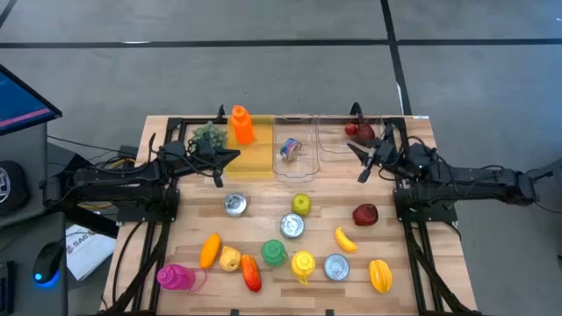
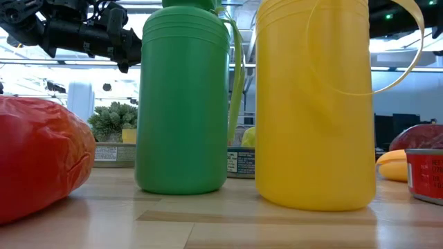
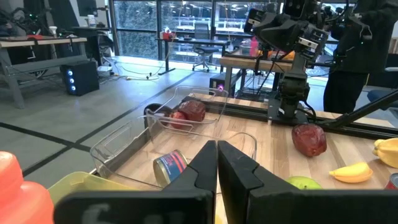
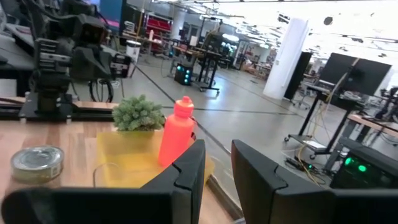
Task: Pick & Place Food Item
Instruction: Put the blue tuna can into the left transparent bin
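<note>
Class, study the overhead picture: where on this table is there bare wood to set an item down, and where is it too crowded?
Bare wood lies between the silver can and the left arm's base, and between the dark red fruit and the clear bins. The near edge is crowded: green jug, yellow jug, pink bottle.

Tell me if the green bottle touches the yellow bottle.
Apart. The low view shows a clear gap of background between the green bottle and the yellow bottle.
</note>
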